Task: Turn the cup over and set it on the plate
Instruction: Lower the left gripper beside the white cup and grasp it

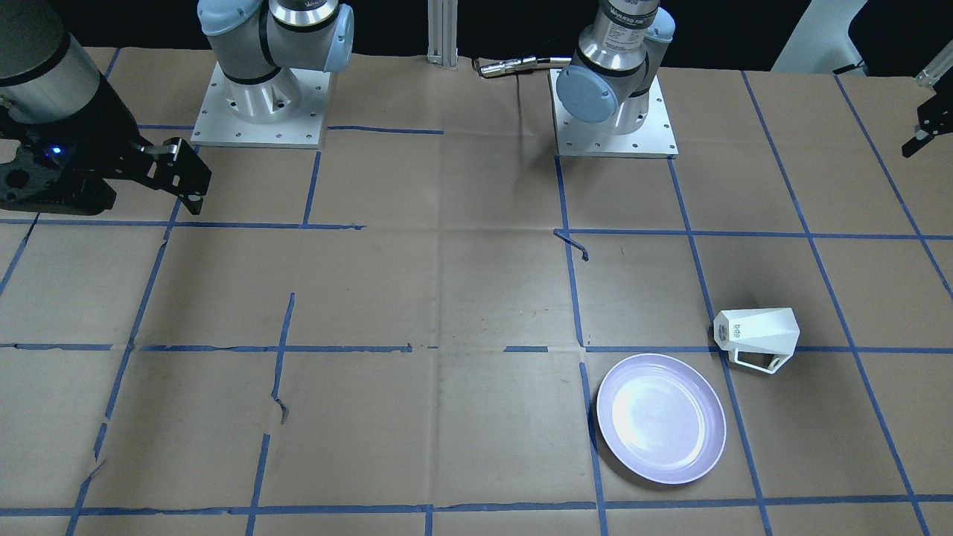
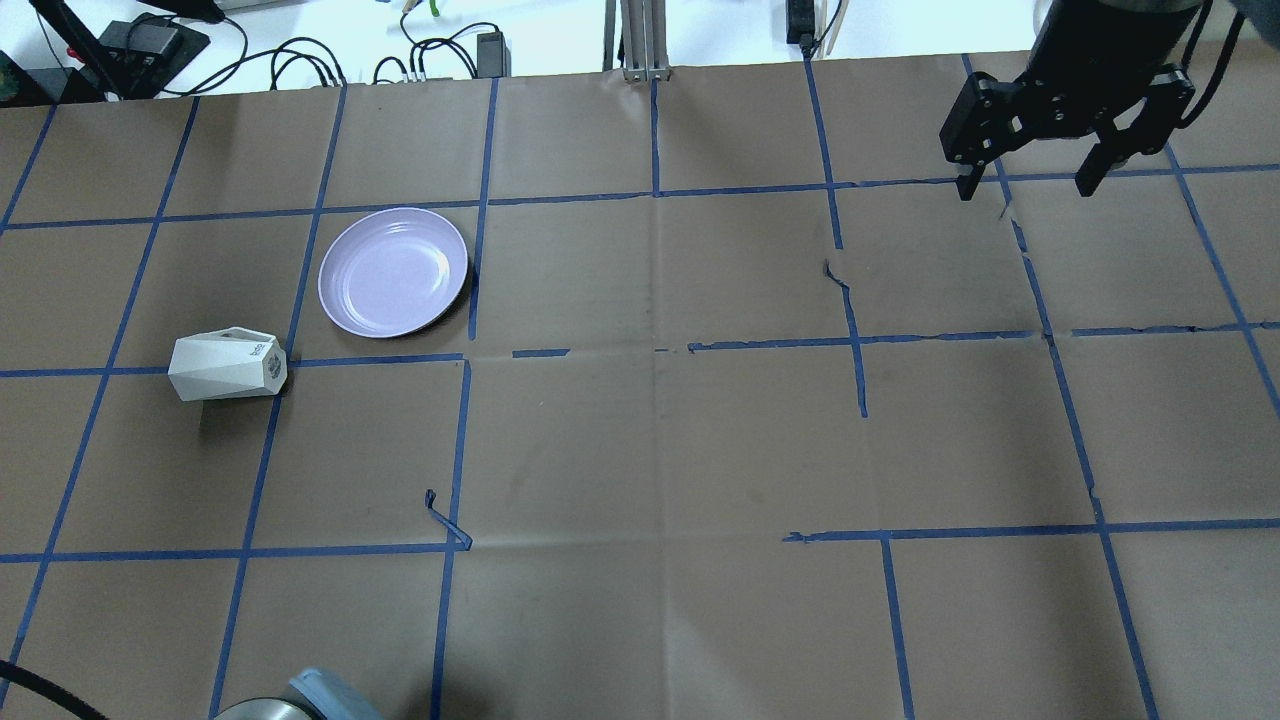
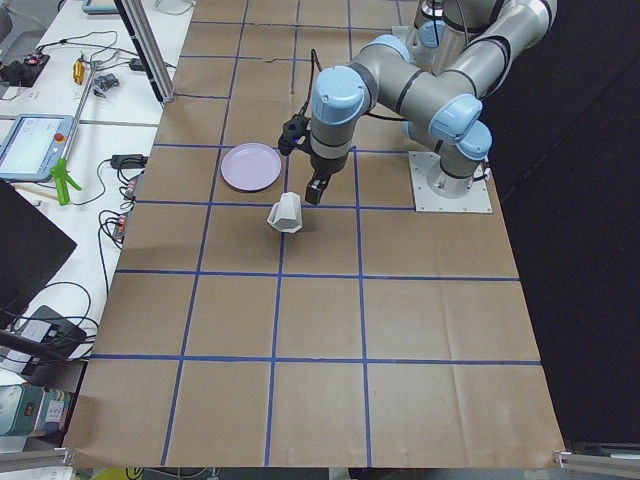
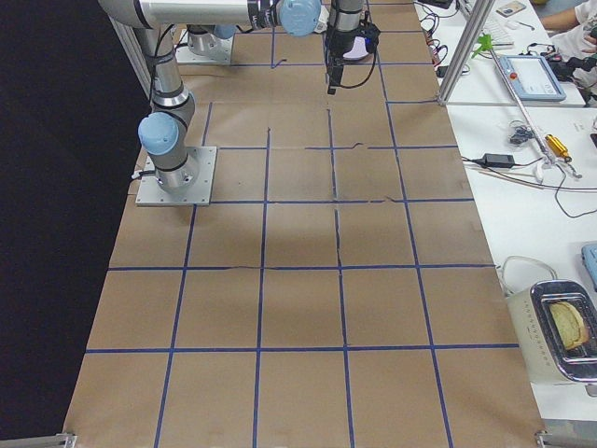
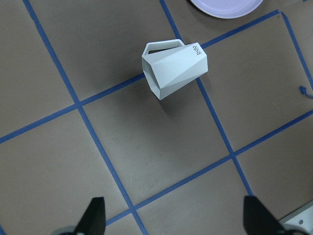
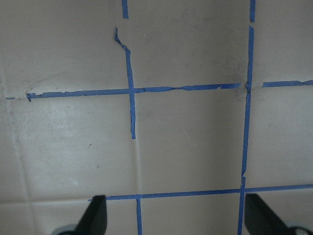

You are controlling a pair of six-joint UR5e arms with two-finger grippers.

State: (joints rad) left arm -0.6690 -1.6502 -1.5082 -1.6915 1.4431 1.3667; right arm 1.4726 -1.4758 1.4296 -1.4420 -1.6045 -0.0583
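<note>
The white faceted cup (image 2: pixel 228 366) lies on its side on the paper-covered table, with its marked base towards the lavender plate (image 2: pixel 393 271), which is a short way beyond it and empty. In the left wrist view the cup (image 5: pixel 175 66) is below and ahead of my left gripper (image 5: pixel 175 218). That gripper is open and empty, high above the table, and the plate's edge (image 5: pixel 227 6) shows at the top. My right gripper (image 2: pixel 1028 185) is open and empty, far off at the other side of the table.
Blue tape lines grid the brown paper. Both arm bases (image 1: pixel 257 104) (image 1: pixel 614 112) stand at the robot's edge. Cables and boxes (image 2: pixel 150 40) lie beyond the far table edge. A loose curl of tape (image 2: pixel 447 520) sticks up near the cup.
</note>
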